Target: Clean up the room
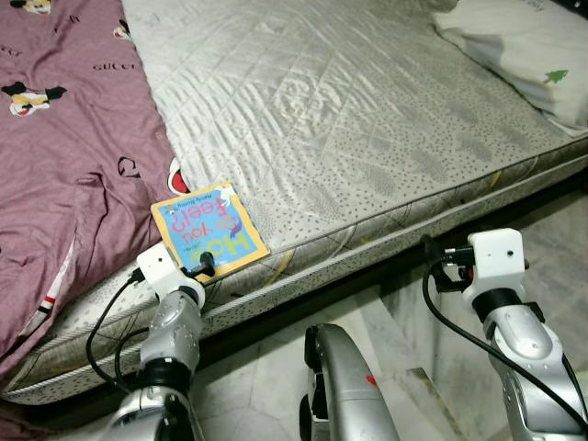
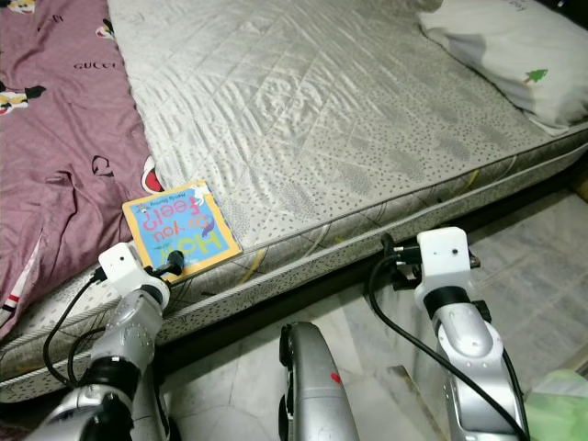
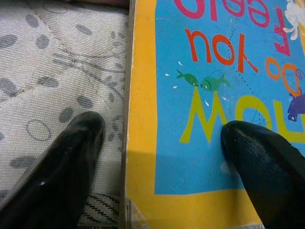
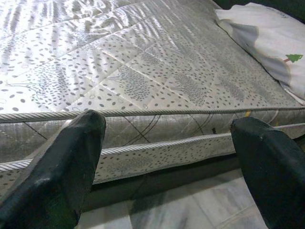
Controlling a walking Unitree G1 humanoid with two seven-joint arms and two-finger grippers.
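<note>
Picture book at the mattress's near edge, left gripper over its border.

The picture book (image 1: pixel 209 230) lies flat at the near edge of the mattress (image 1: pixel 367 119), beside the maroon sheet (image 1: pixel 64 156); its title is partly cut off in the wrist view. The left gripper (image 3: pixel 159 152) is spread wide, one finger on the cover, the other on the quilting, straddling the book's edge. The right gripper (image 4: pixel 171 157) hangs wide apart, empty, facing the mattress side. A pillow (image 1: pixel 524 46) sits at the far corner.
</note>
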